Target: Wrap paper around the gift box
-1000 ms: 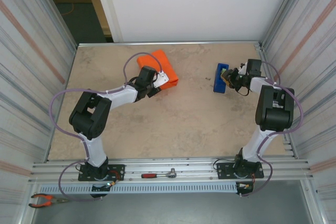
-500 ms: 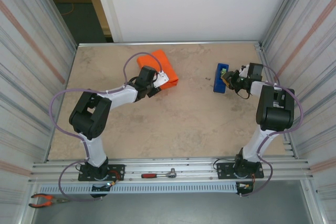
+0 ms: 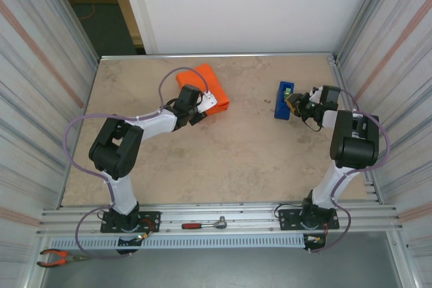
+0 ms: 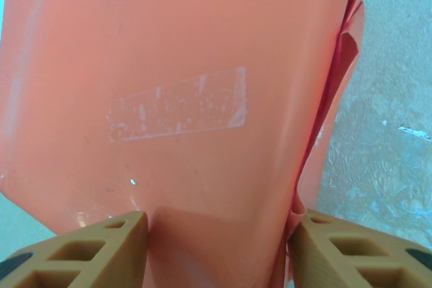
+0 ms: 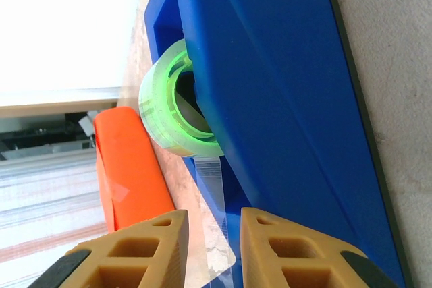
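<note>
The orange paper (image 3: 204, 83) lies as a folded bundle at the back left of the table, and the gift box is hidden. A strip of clear tape (image 4: 177, 104) is stuck on its top face (image 4: 189, 45). My left gripper (image 4: 216, 247) is half open around the bundle's near end, one finger against each side (image 3: 201, 104). My right gripper (image 3: 295, 102) is at the blue tape dispenser (image 3: 284, 99). Its jaws (image 5: 214, 247) stand a little apart around the loose end of the tape (image 5: 219, 231), which runs from the green roll (image 5: 172, 102); neither finger touches the tape. The paper (image 5: 131, 166) shows beyond the dispenser (image 5: 283, 85).
Corrugated walls close in the table on the left and right. A metal rail runs along the near edge, with a red-handled wrench (image 3: 206, 224) on it. Orange-handled pliers (image 3: 57, 257) lie at the bottom left. Bare tabletop (image 3: 229, 146) spreads between the arms.
The right wrist has shifted slightly to the right beside the dispenser, and its jaws have narrowed a little. The left arm and the orange bundle have not moved.
</note>
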